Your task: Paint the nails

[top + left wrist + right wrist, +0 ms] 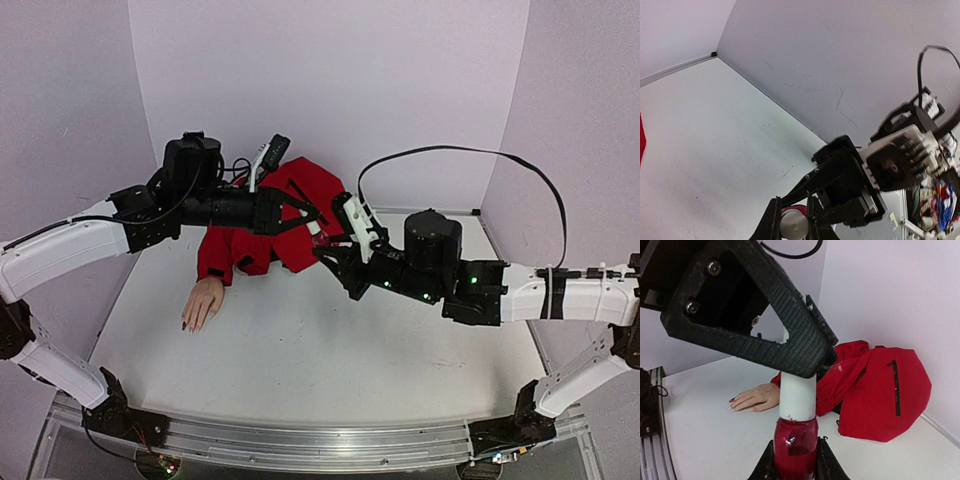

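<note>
One polish bottle (796,440) held above counter (715,440) at both ends: right gripper (796,456) clenched on red body, left gripper (792,217) clamped on white cap (797,395). Beyond, mannequin hand (754,397) lies flat, nails (733,400) dark.

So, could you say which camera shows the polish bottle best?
Right wrist: the polish bottle fills the foreground, red glass to white cap. Left wrist shows only the cap's end; top external barely shows it.

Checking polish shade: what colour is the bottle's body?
Red bottle; the right wrist view shows it best.
</note>
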Robot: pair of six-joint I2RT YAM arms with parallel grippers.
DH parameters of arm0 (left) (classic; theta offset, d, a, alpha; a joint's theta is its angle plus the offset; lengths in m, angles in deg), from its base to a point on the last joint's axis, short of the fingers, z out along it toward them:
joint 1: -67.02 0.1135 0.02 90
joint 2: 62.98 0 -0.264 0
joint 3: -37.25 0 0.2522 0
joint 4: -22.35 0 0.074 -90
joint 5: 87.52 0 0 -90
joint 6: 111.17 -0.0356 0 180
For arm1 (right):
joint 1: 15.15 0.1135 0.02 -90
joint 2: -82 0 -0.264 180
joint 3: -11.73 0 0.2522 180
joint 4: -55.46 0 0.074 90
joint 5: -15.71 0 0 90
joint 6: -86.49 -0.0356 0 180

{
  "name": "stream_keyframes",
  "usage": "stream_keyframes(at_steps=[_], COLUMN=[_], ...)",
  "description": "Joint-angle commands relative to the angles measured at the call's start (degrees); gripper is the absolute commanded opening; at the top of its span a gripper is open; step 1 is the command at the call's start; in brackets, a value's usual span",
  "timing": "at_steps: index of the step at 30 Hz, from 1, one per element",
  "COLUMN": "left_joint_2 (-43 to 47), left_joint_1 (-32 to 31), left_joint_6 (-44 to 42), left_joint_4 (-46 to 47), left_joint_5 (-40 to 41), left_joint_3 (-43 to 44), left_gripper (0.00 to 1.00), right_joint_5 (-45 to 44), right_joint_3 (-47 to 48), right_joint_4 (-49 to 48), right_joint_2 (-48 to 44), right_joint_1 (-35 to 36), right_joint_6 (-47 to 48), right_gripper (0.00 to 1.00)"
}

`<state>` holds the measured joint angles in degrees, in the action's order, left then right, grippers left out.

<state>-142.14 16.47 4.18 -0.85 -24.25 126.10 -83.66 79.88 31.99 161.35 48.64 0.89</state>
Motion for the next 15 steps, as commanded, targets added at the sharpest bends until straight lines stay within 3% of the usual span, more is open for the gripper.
stream_keyframes(at_steps=[1, 3, 6, 8, 15], left_joint_2=[-0.71, 1.24, 0.81, -0.03, 0.84], left_joint_1=[-2.60, -4.05, -4.47, -4.48, -4.91], left_joint_6=[-15.35, -24.34, -26.77, -26.30, -24.60], left_joint_4=[2.94, 2.93, 3.02, 2.96, 2.92], left_joint_5=[-31.94, -44.35, -51.09, -54.89, -60.71], left_joint_3=[4.69, 2.63, 4.61, 6.28, 6.09], left_gripper=[0.00, 0.00, 0.00, 0.00, 0.00], right_joint_5=[38.54, 58.20, 70.83, 73.20, 74.59], right_joint_3=[4.63, 4.60, 5.77, 4.55, 3.25], right_joint_4=[-4.04, -9.68, -18.77, -25.54, -27.16], right_joint_2=[-2.44, -1.76, 0.52, 0.96, 0.98], right_joint_1=[-4.51, -6.56, -6.64, -6.67, -6.66], right_joint_6=[-7.02, -13.89, -23.38, -28.67, -28.11], right_gripper=[0.00, 0.00, 0.00, 0.00, 0.00])
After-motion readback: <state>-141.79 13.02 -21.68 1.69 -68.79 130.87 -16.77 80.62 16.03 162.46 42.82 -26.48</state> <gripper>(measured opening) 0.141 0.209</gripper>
